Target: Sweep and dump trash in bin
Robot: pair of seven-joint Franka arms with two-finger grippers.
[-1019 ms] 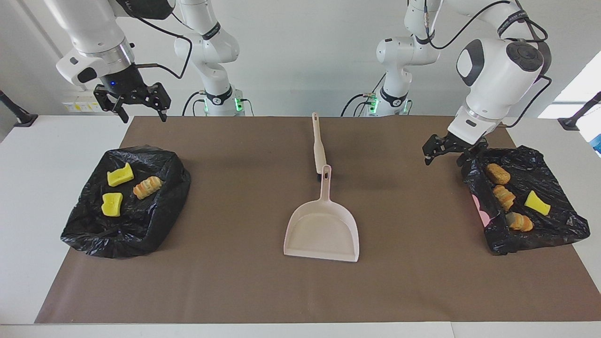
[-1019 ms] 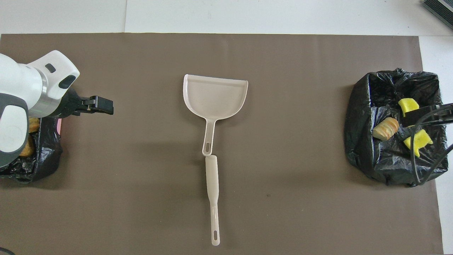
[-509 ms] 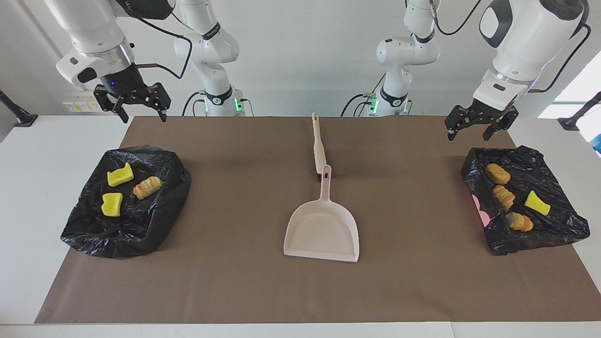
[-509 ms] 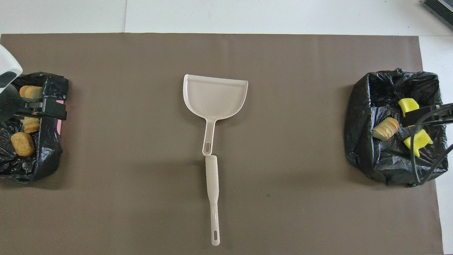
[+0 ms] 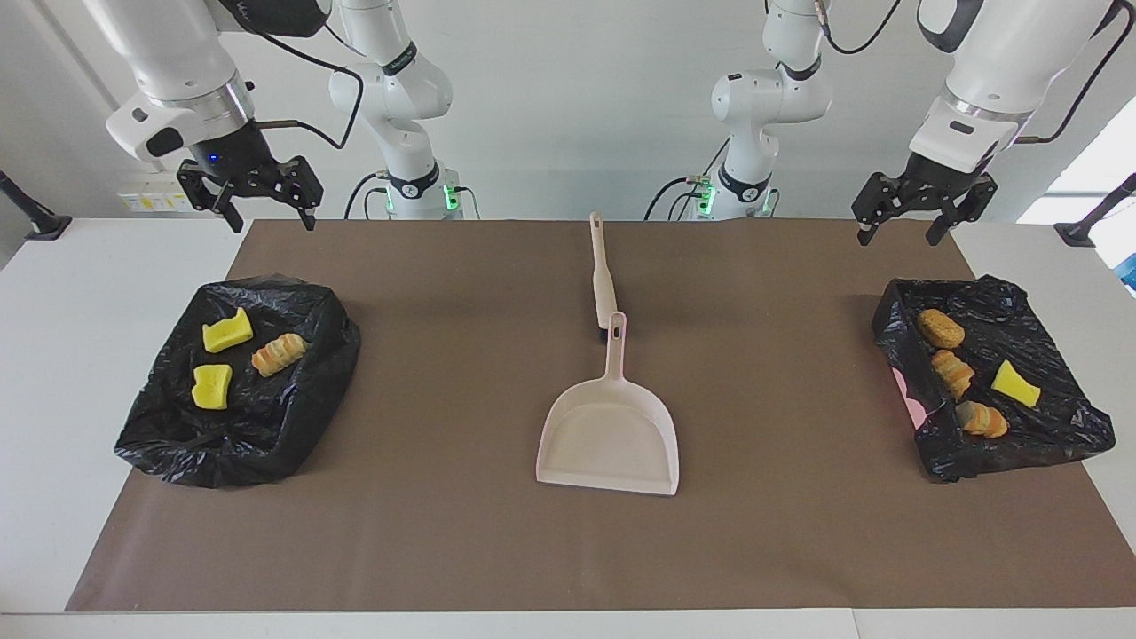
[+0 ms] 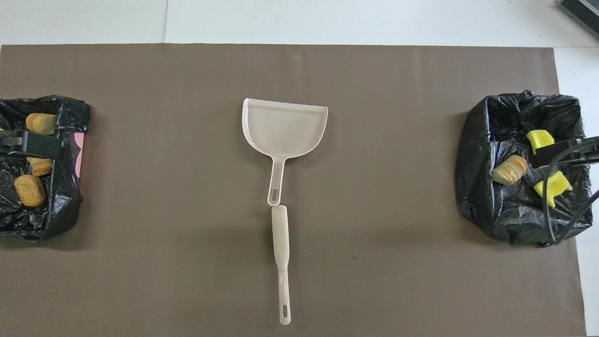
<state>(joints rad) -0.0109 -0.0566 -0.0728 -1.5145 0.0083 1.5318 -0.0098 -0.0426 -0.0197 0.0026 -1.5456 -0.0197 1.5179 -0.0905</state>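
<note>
At both ends of the surface [image 5: 497, 550], trash [image 5: 227, 334] already bagged in lined bins [image 5: 293, 426]; nothing loose left. Dustpan [image 5: 611, 439] parked mid-surface. Left hand [image 5: 903, 222] and right hand [image 5: 271, 209] raised, open, empty.

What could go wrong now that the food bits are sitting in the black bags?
The dustpan and the long handle piece lie end to end, so grabbing one might knock the other.

Both bins, one black bag and the other, hold their trash in shallow, crumpled liners; a bump could spill the yellow sponge chunks or bread pieces.

The left gripper and right gripper hang open and empty.
</note>
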